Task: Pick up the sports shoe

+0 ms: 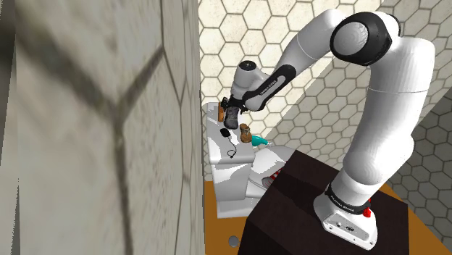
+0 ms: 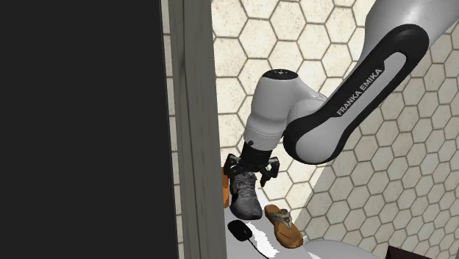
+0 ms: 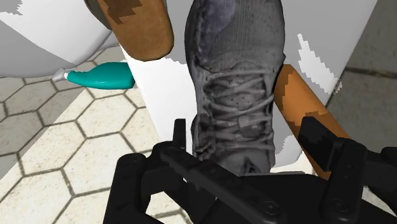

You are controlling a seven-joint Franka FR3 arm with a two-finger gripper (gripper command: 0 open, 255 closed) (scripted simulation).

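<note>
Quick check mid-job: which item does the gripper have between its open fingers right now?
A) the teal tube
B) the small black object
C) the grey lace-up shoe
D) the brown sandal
C: the grey lace-up shoe is between the gripper's open fingers, not yet held, while the brown sandal and the teal tube lie apart from it.

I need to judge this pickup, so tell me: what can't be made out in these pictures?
Heel of the grey sports shoe: wrist view, hidden behind the gripper.
Whether its toe touches the white surface: second exterior view, too small to tell.
The small black item: too small to identify.
The brown sandal: wrist view, cut off by the picture's edge.
</note>
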